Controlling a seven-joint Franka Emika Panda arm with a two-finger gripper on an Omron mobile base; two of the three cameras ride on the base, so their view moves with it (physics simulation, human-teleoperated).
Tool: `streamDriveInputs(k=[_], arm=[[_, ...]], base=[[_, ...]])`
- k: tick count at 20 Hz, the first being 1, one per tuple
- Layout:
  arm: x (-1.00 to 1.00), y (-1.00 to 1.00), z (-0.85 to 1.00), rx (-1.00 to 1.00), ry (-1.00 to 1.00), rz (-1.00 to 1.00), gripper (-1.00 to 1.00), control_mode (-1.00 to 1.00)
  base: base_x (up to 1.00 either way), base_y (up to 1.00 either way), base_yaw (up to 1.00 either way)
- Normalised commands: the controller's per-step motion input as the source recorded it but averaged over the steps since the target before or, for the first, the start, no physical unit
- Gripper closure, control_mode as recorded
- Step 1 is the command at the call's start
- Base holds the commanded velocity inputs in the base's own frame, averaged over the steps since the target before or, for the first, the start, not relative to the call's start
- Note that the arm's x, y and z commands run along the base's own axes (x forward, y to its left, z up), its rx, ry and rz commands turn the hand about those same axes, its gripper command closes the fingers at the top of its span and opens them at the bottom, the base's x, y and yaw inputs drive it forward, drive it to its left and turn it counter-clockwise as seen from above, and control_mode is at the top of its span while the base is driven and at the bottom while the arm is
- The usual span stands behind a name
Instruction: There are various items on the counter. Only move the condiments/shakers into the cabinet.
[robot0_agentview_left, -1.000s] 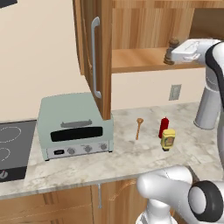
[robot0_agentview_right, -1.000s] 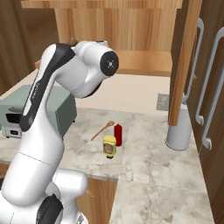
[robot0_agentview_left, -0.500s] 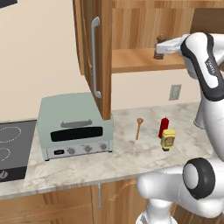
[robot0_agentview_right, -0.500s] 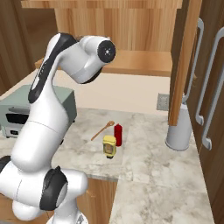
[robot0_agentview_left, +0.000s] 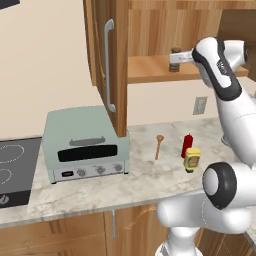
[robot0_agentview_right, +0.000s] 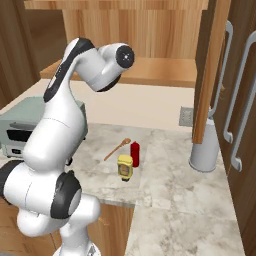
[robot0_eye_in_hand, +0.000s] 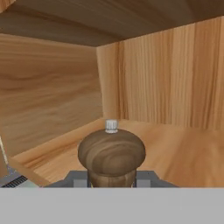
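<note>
Reaching in over the cabinet (robot0_agentview_left: 112, 75) shelf at upper right of the left base view, the gripper (robot0_agentview_left: 176, 59) had its jaws pinching the shaker (robot0_eye_in_hand: 111, 154), kept upright, likely for setting down. In the hand view it sat low centre, over the shelf boards. Red bottle (robot0_agentview_left: 187, 145) and yellow bottle (robot0_agentview_left: 192, 159) stood close together on the counter (robot0_agentview_left: 150, 175), lower right; spoon (robot0_agentview_left: 158, 146) just left, meant to stay.

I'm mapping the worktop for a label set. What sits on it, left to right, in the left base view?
Black cooktop → pale green toaster oven → wooden spoon → red squeeze bottle, with the yellow labelled bottle just in front of it.
</note>
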Motion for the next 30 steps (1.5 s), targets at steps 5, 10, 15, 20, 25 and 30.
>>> streamDriveInputs(k=[5, 10, 15, 20, 25, 30], arm=[[0.53, 0.00, -0.24, 0.02, 0.05, -0.03, 1.00, -1.00], [0.44, 0.00, -0.11, 0.05, 0.00, -0.03, 1.00, -1.00], [0.51, 0.00, -0.22, 0.00, 0.00, -0.01, 1.00, -1.00], [0.49, 0.00, -0.25, 0.00, 0.00, 0.00, 1.00, -1.00], [0.23, 0.00, -0.35, -0.08, -0.04, 0.00, 1.00, -1.00], [0.08, 0.00, -0.17, -0.07, -0.03, 0.00, -1.00, -1.00]], base=[[0.00, 0.00, 0.00], [0.00, 0.00, 0.00], [0.00, 0.00, 0.00], [0.00, 0.00, 0.00], [0.00, 0.00, 0.00], [0.00, 0.00, 0.00]])
